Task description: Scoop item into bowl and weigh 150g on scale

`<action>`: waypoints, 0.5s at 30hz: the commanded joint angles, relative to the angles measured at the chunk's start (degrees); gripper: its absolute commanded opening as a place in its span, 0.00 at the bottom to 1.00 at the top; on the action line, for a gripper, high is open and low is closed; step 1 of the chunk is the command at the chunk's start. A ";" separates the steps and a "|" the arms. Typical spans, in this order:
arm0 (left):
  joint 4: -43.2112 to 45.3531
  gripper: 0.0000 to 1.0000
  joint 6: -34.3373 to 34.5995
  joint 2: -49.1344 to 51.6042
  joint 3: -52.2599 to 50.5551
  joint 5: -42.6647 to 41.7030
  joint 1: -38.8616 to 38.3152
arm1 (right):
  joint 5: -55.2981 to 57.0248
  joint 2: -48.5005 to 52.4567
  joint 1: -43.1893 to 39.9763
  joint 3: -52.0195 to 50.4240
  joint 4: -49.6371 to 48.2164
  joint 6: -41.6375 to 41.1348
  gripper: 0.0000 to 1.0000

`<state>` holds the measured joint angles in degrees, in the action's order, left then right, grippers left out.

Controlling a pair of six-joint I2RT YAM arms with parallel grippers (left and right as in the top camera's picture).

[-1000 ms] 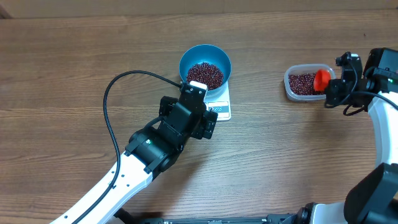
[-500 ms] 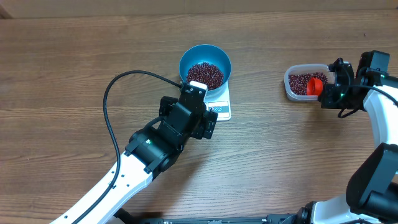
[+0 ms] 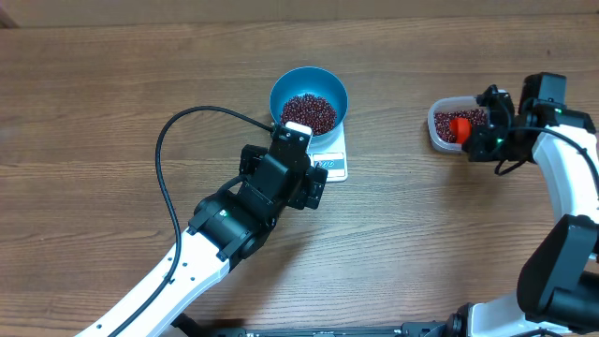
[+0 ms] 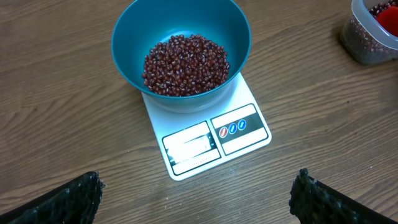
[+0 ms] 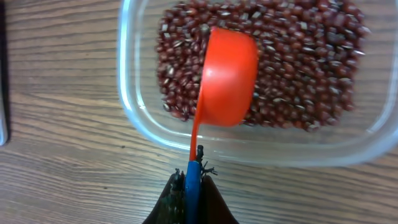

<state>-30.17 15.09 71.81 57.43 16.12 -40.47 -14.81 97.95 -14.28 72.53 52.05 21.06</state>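
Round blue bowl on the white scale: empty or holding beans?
Holding beans, partly full: a heap of small red-brown beans covers the floor of the round bright blue bowl; its upper walls are bare.

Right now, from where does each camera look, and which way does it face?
Overhead: above the table, facing down on bowl, scale and tub; left arm and right arm show.
Left wrist: on the left arm, looking forward and down at beans in the bowl on the scale; open left tool at the bottom corners.
Right wrist: above the tub, looking down at the scoop; shut right tool grips its handle.
Shared: overhead and left wrist show bowl and scale.
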 commanded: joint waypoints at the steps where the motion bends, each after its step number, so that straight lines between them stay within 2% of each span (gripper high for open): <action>1: 0.13 1.00 0.79 0.57 -0.39 0.79 -0.04 | -1.64 0.55 1.27 0.22 -0.04 0.35 0.04; 15: 0.13 1.00 0.79 0.57 -0.39 0.79 -0.04 | -8.46 0.55 1.40 0.22 -0.20 0.39 0.04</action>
<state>-30.17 15.09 71.81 57.43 16.12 -40.47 -19.84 98.02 -13.30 72.53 52.07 21.04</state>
